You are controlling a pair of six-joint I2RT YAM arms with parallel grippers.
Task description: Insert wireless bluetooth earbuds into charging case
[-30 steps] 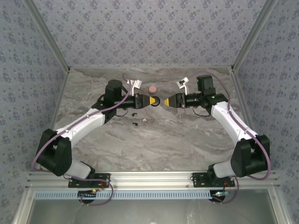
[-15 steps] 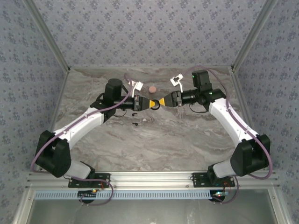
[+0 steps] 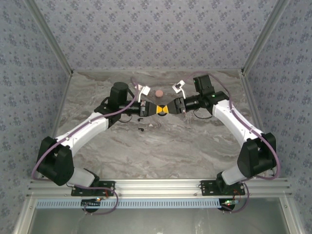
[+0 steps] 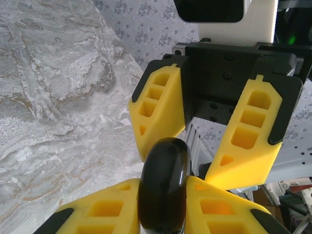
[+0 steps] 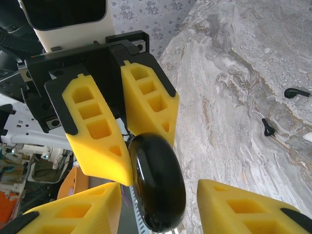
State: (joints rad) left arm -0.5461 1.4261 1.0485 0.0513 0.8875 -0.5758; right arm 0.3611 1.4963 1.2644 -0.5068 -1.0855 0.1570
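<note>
Our left gripper clamps the charging case, which looks slick and rigid. The right gripper, open around it, should take its rim.

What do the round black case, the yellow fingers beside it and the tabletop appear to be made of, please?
Black case: probably hard plastic with a glossy finish; it shows sharp highlights and reflections.
Yellow fingers: seemingly matte moulded or printed plastic, with hollow pockets and no shine.
Tabletop: a grey-white, veined marble look; whether it is stone or a printed surface cannot be told.
</note>
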